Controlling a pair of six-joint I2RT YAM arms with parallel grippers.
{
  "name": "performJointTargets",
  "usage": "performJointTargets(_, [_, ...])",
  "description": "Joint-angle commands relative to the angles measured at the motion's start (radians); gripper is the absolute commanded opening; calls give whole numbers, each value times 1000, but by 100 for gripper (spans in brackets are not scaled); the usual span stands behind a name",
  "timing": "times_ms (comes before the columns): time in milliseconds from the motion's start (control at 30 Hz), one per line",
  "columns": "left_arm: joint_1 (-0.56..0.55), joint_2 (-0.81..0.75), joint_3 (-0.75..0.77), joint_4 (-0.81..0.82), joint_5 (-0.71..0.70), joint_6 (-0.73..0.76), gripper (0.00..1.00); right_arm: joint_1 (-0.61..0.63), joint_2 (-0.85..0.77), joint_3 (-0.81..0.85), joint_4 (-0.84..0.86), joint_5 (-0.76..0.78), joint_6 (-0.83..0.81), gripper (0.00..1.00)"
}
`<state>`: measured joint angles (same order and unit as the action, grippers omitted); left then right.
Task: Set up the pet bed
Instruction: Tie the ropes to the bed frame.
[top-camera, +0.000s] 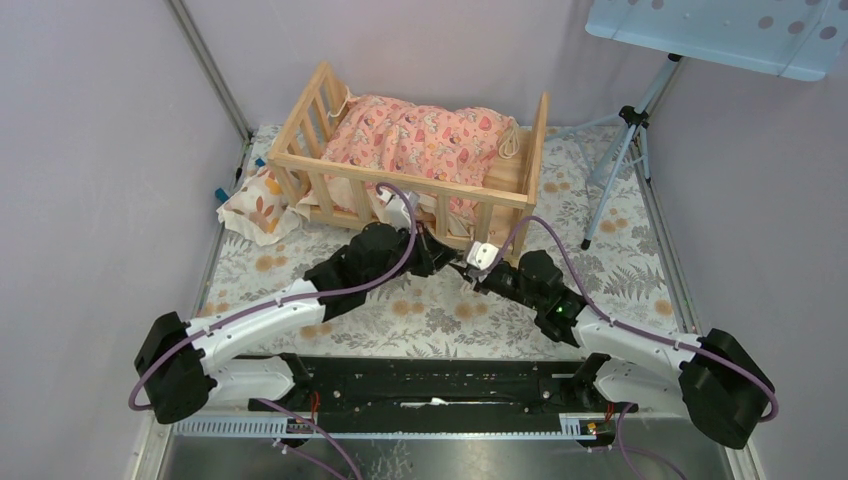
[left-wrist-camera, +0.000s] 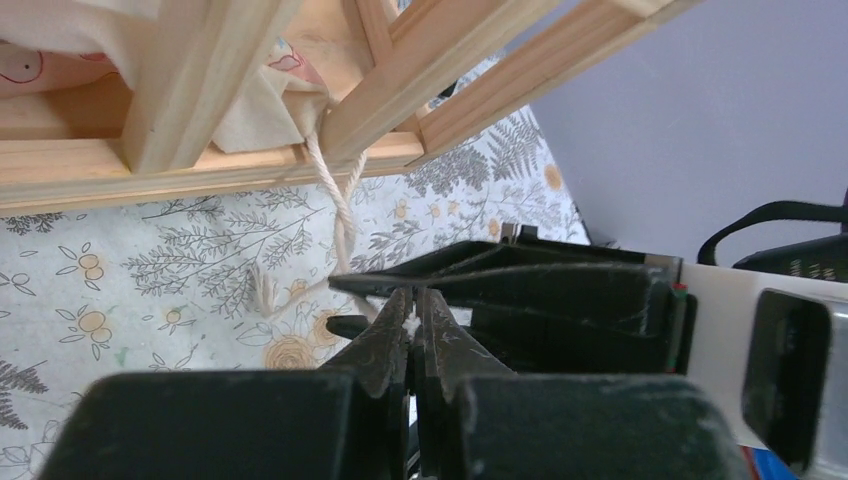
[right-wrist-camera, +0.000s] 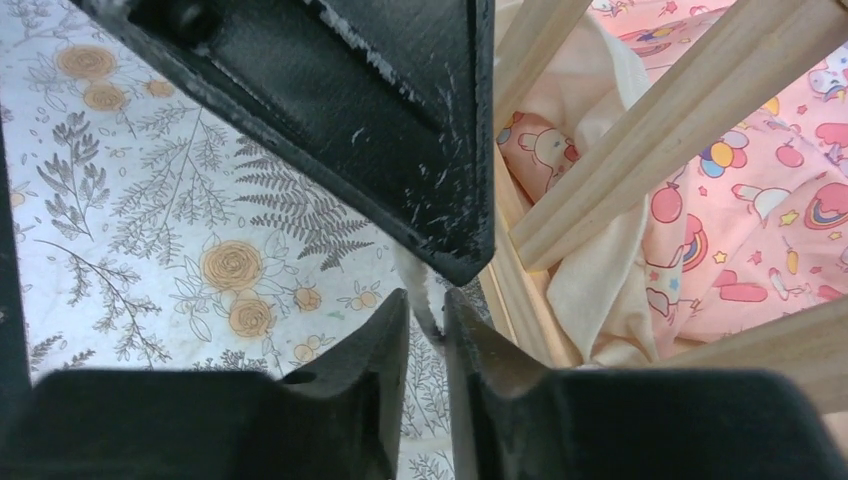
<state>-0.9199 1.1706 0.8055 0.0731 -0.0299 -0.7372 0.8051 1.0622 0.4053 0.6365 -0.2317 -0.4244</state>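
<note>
Left pincer (left-wrist-camera: 410, 300) nips and right pincer (right-wrist-camera: 428, 305) is closing on a cord (left-wrist-camera: 340, 215) just in front of the bed (top-camera: 340, 168).
Your left pincer is clamped shut on the cream cord, which hangs out of the bed's near side. Your right pincer is closing on cord too, tip to tip with the left. The bed stands on the tabletop (top-camera: 620, 270) just beyond both pincers, with the pink cushion (top-camera: 420, 140) inside it and a leaf-print pillow (top-camera: 255, 205) against its left end.

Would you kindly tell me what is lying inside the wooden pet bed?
A pink patterned cushion fills the pet bed, its cream fabric bulging between the near rail's slats; a cream cord hangs out below. Whatever lies beneath the cushion is hidden.
</note>
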Motion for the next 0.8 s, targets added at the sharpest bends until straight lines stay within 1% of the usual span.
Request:
performJointTargets(0, [27, -64, -12, 90, -21, -111, 0, 0, 13, 92, -37, -38, -19, 11])
performJointTargets(33, [31, -74, -28, 103, -31, -137, 0, 0, 14, 106, -65, -37, -18, 2])
performJointTargets(100, [36, -92, -65, 133, -52, -185, 0, 0, 15, 132, -121, -40, -11, 0])
performJointTargets(133, [38, -99, -82, 146, -65, -206, 2, 0, 14, 147, -152, -46, -6, 0])
performJointTargets(167, [40, -105, -98, 157, -76, -230, 9, 0, 13, 162, -182, -50, 6, 0])
performJointTargets(200, [40, -111, -111, 163, -91, -249, 22, 0, 10, 175, -203, -49, 25, 0])
performJointTargets(233, [40, -115, -121, 162, -101, -266, 46, -1, 9, 186, -217, -44, 49, 0])
performJointTargets(267, [39, -119, -126, 154, -109, -288, 66, 0, 7, 199, -231, -38, 73, 0])
performJointTargets(300, [40, -121, -127, 145, -112, -307, 76, 0, 9, 213, -245, -26, 101, 0])
performJointTargets(333, [40, -125, -129, 142, -113, -311, 82, 0, 14, 228, -262, -13, 128, 0])
performJointTargets(400, [39, -136, -133, 137, -118, -323, 86, 1, 26, 273, -312, 27, 190, 0])
performJointTargets(467, [40, -154, -135, 126, -128, -338, 88, 0, 49, 325, -386, 65, 239, 0])
performJointTargets(600, [40, -180, -134, 96, -142, -361, 88, 0, 87, 405, -487, 108, 302, 0])
performJointTargets(767, [39, -206, -109, 21, -143, -394, 87, 0, 112, 441, -524, 141, 355, 0])
